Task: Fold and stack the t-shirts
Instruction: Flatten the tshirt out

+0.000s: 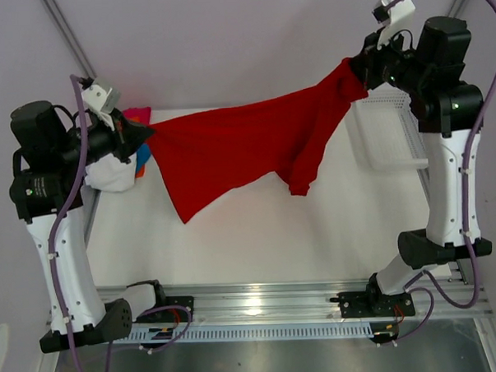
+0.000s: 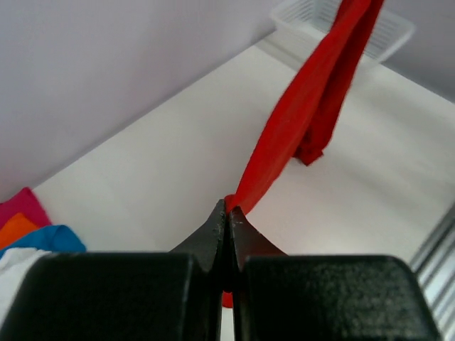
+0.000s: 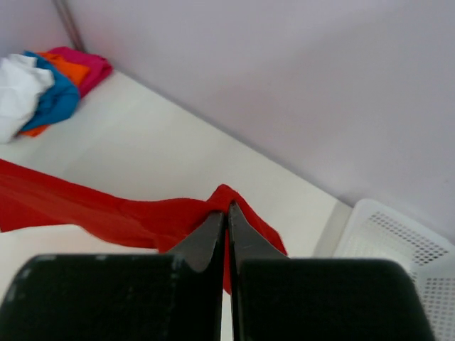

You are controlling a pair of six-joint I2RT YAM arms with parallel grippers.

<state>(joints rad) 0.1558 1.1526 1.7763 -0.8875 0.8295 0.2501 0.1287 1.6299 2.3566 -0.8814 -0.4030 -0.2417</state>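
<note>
Red t-shirt (image 1: 230,145) up in the air, look! It hangs like a hammock between the two arms, over the tabletop (image 1: 259,251).
— Who holds it?
— Both. The left end effector (image 1: 145,134) is pinched tight on one end. The right end effector (image 1: 360,70) is pinched tight on the other, up by the white basket (image 1: 386,135).
— Does it touch down?
— One corner droops low. I cannot tell if it touches.
— It looks floppy.
— Yes, I think it is soft and light. It sags in the middle and bunches where it is pinched. It could slip or twist. Best to hold two corners, so it lies flat.
— And the other t-shirts (image 1: 128,166)?
— In a heap just beside the left end effector.
</note>
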